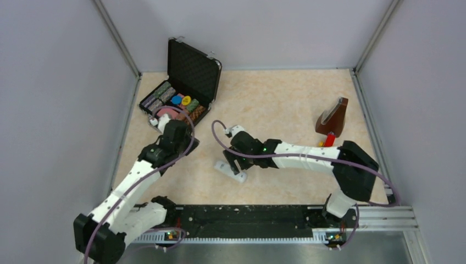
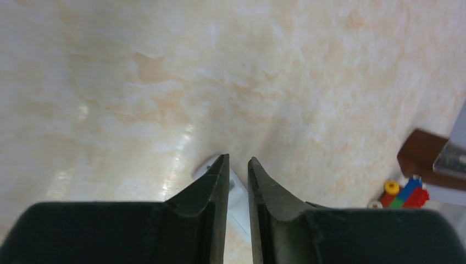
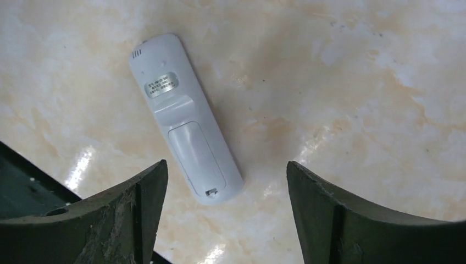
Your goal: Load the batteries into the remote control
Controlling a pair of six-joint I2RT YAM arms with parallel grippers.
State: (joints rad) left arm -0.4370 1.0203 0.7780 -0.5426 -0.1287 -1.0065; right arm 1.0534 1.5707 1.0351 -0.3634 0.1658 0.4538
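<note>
The remote control [image 3: 184,126] is a slim white-grey bar lying on the table back up, with its cover panel closed. In the top view the remote control [image 1: 225,168] sits in the middle, partly under my right gripper [image 1: 237,159]. My right gripper [image 3: 226,163] hangs just above its near end, jaws wide open and holding nothing. My left gripper [image 1: 187,144] hovers off to the left by the case. In its wrist view my left gripper [image 2: 238,158] stands a narrow slit open, empty, with a white piece [image 2: 240,193] on the table behind the fingers. The batteries are out of view.
An open black case [image 1: 192,69] of poker chips stands at the back left, close to my left arm. A brown wooden wedge [image 1: 333,117] and a toy block train [image 1: 328,140] are at the right. A black rail [image 1: 247,220] runs along the near edge.
</note>
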